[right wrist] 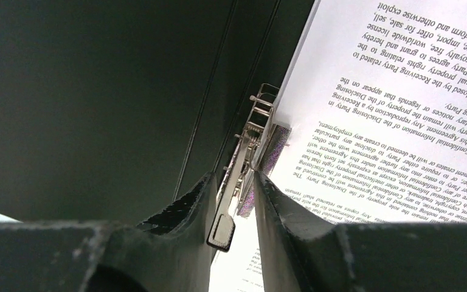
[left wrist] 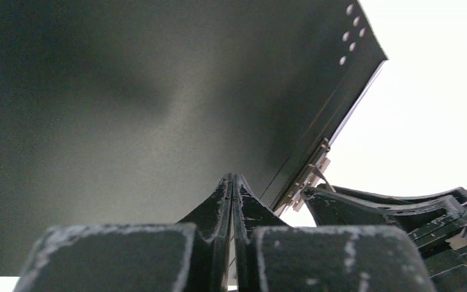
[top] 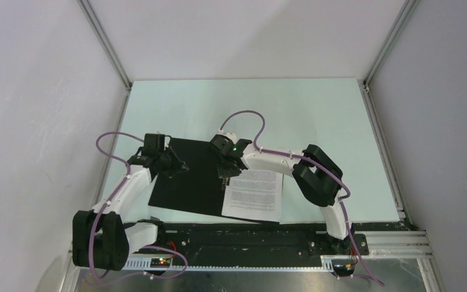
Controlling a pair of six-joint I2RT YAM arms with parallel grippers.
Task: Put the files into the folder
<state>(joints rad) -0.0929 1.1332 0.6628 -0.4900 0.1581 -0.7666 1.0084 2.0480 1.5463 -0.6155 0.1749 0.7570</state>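
Observation:
The folder (top: pixel 188 182) lies open on the table, black inside up. The files (top: pixel 255 193), white sheets with dense text, lie on its right half. My left gripper (top: pixel 176 167) is shut and empty, its tips above the folder's left cover (left wrist: pixel 127 109). My right gripper (top: pixel 226 177) is over the spine. In the right wrist view its jaws (right wrist: pixel 234 176) stand narrowly apart around the metal clip lever (right wrist: pixel 222 231), beside the files (right wrist: pixel 389 91) and the black cover (right wrist: pixel 97 91). The clip mechanism also shows in the left wrist view (left wrist: pixel 309 176).
The pale green table (top: pixel 316 115) has white walls and metal frame rails on three sides. A black base rail (top: pixel 249 234) runs along the near edge, just below the folder. The right arm's elbow (top: pixel 319 173) hangs over the table right of the files.

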